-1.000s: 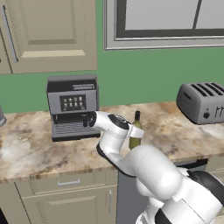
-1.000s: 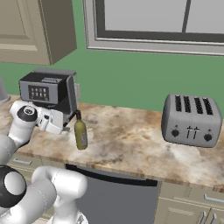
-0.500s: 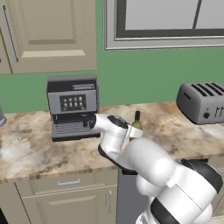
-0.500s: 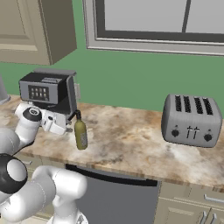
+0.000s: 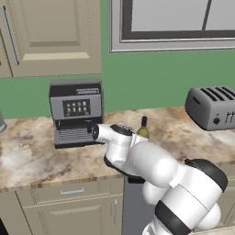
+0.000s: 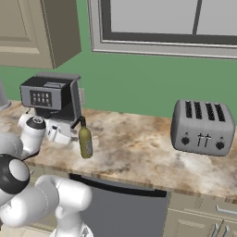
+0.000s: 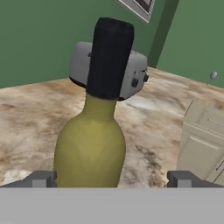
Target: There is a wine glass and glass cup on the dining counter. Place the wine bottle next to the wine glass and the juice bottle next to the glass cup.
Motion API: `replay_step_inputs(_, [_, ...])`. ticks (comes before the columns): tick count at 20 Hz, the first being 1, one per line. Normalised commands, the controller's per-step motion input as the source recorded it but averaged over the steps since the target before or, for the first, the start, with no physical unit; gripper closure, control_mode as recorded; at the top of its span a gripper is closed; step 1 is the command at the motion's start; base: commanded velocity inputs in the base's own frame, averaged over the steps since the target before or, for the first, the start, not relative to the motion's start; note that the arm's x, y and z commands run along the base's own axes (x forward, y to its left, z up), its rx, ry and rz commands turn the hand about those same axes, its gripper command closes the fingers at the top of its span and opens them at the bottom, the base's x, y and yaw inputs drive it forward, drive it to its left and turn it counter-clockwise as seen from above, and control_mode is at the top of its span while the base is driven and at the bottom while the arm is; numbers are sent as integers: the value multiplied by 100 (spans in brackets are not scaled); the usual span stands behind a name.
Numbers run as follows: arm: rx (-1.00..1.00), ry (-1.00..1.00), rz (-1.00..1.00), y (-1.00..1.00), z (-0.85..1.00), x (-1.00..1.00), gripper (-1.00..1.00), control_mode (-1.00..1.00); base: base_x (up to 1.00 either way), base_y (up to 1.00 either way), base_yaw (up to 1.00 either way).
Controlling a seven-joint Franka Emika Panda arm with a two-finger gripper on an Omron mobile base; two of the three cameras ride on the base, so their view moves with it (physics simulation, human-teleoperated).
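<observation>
The wine bottle [image 6: 85, 141] is slim and olive-green with a dark neck and black top. It stands upright on a marbled kitchen counter [image 6: 139, 152], just right of the coffee machine. Its top shows behind my arm [image 5: 143, 130]. My gripper [image 6: 71, 137] is level with the bottle's body, on its left side. In the hand view the bottle [image 7: 92, 144] is close up between my open fingertips [image 7: 41, 178], nearer the left one, and neither touches it. The wine glass, glass cup, juice bottle and dining counter are out of view.
A dark coffee machine [image 6: 48, 97] stands right behind my hand. A silver toaster [image 6: 201, 127] sits far right on the counter, with bare stone between it and the bottle. Wall cupboards [image 5: 50, 36] hang above. Drawers [image 5: 69, 193] run below the edge.
My forearm and elbow have risen at the counter edge, and the hand has sunk slightly beside the bottle. The bottle has not moved, and the jaws stay wide.
</observation>
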Motion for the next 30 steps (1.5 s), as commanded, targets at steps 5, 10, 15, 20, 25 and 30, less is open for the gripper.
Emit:
replay_step_inputs(5, [-4, 0, 0, 0, -11, 5, -100, -100, 0, 0, 0])
replay_step_inputs(10, [-3, 0, 1, 0, -7, 0, -100, -100, 0, 0, 0])
replay_step_inputs(15, [-2, 0, 0, -1, -4, 0, -100, -100, 0, 0, 0])
replay_step_inputs(20, [0, 0, 0, -4, 0, 0, -100, -100, 0, 0, 0])
replay_step_inputs(25, [0, 0, 0, -4, 0, -1, -100, -100, 0, 0, 0])
replay_step_inputs(30, [0, 0, 0, -3, 0, -10, -100, -100, 0, 0, 0])
